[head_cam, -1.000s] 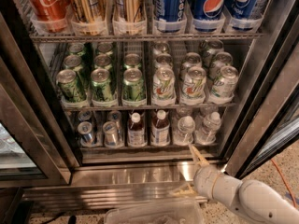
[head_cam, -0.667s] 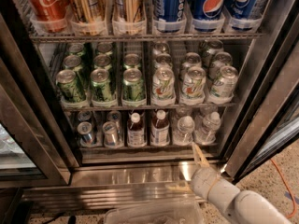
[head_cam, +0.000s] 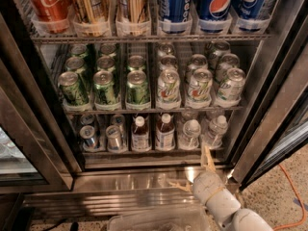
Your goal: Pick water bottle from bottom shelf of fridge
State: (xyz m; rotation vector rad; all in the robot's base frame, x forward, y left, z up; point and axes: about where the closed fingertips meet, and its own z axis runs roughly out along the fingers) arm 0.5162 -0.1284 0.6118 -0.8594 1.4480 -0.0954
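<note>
The fridge (head_cam: 269, 105) stands open. Its bottom shelf (head_cam: 144, 153) holds small silver cans (head_cam: 89, 136) at the left, two brown drink bottles (head_cam: 165, 132) in the middle and clear water bottles with white caps at the right. The nearest water bottles are one (head_cam: 190, 134) right of the brown bottles and one (head_cam: 215, 131) further right. My gripper (head_cam: 192, 172) is open and empty, low in front of the steel base, just below these water bottles. One tan finger (head_cam: 208, 158) points up at the shelf edge, the other (head_cam: 177, 186) points left.
Above are a tier of green and white cans (head_cam: 137, 88) and a tier of cola cans (head_cam: 211, 4). The steel base (head_cam: 125, 182) runs under the shelf. The door frame (head_cam: 274, 124) slants at the right. A clear plastic bin (head_cam: 154, 223) lies at the bottom. An orange cable (head_cam: 293, 191) lies on the floor.
My arm has shifted a little to the left and the wrist has come closer under the water bottles. The gripper stays open. The bottles have not moved.
</note>
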